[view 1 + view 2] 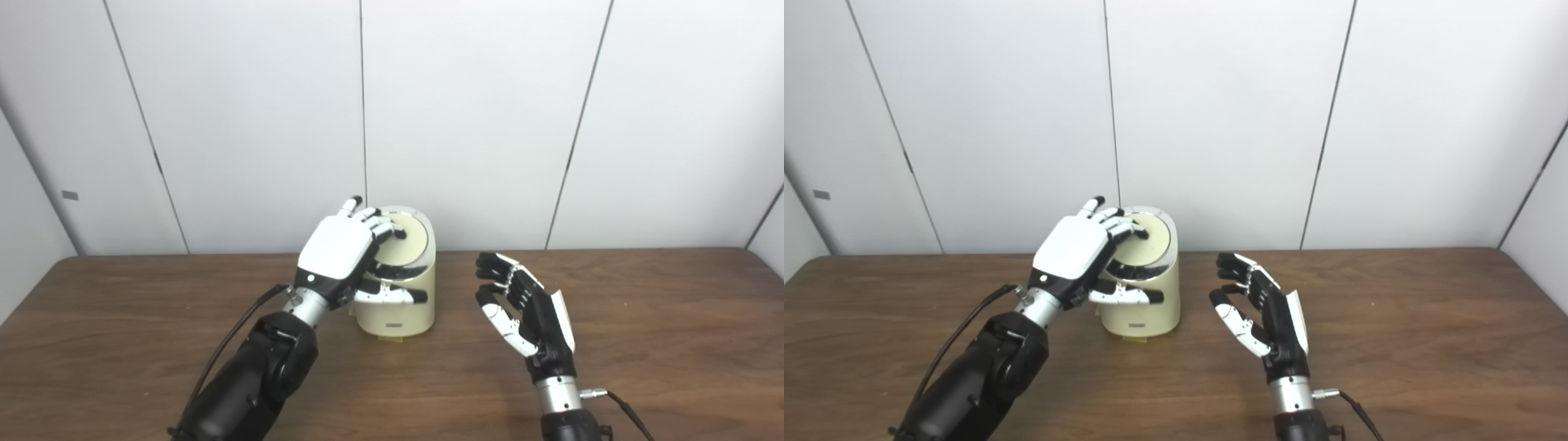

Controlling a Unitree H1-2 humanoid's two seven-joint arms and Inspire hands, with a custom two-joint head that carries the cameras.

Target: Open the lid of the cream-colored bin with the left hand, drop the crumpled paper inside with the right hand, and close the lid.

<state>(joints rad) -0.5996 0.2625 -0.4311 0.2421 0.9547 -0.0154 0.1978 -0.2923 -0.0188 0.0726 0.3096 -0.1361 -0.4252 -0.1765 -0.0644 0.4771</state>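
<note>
Cream-coloured round plastic bin (pixel 401 306) stands on the dark brown wooden table (pixel 643 343), near its far edge w/ white wall panels (pixel 478 116) behind. Left hand (pixel 343 254) lies over the bin's left side, fingers (pixel 386 229) spread on the round cream lid (pixel 411 242), thumb across the bin's front; lid looks down. Right hand (pixel 527 309) hovers right of the bin, apart from it, fingers loosely curled, holding nothing. Crumpled paper not visible.

A bare test room or lab: a plain brown wooden table (pixel 643 318) pushed against white wall panels (pixel 478 110) with dark seams, under flat lighting, with no furnishings around
</note>
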